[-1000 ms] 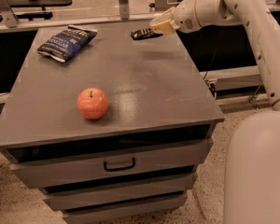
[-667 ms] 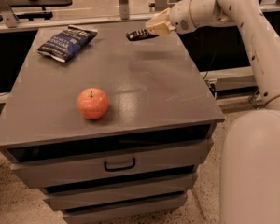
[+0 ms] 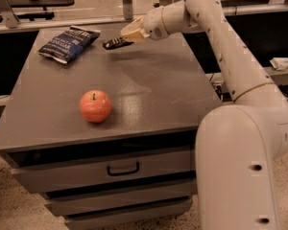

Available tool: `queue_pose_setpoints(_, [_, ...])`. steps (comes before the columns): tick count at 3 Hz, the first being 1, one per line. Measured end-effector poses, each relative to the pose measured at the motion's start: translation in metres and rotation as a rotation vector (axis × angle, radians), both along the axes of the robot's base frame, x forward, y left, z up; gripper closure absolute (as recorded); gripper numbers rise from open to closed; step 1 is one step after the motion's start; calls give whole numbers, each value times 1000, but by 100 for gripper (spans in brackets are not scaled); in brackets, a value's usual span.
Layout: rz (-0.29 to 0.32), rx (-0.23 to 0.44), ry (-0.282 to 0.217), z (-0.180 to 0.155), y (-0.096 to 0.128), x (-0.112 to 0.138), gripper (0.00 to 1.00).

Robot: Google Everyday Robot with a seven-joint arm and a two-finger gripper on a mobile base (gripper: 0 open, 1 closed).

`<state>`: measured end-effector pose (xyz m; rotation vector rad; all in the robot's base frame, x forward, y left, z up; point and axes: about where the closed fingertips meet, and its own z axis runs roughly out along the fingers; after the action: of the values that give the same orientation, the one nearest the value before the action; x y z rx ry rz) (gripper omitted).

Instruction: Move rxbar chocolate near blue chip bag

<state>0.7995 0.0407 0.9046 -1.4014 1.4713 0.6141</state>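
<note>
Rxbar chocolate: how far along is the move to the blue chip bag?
Done: the end effector grips the rxbar chocolate, off the table. In hand: it hangs at the far edge, close beside the blue chip bag, not touching. Left: set it down beside the bag and release.

We note cream-white rounded arm (image 3: 216,37) shells, dark holes in bulky column (image 3: 235,176); tan end effector (image 3: 126,37) above table (image 3: 158,104) far edge.

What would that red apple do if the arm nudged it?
The apple is round and sits on the flat table, so it would probably roll rather than slide. It looks firm and would likely keep its shape when pushed. The gripper is over the table's back edge, shut on the rxbar chocolate near the blue chip bag.
</note>
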Motion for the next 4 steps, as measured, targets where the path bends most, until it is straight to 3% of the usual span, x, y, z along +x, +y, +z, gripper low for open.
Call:
queue_pose_setpoints(1, [33, -5, 14, -15, 39, 5, 100])
queue_pose_setpoints(2, [48, -11, 28, -24, 68, 8, 85])
queue_pose_setpoints(4, [75, 26, 57, -31, 107, 6, 38])
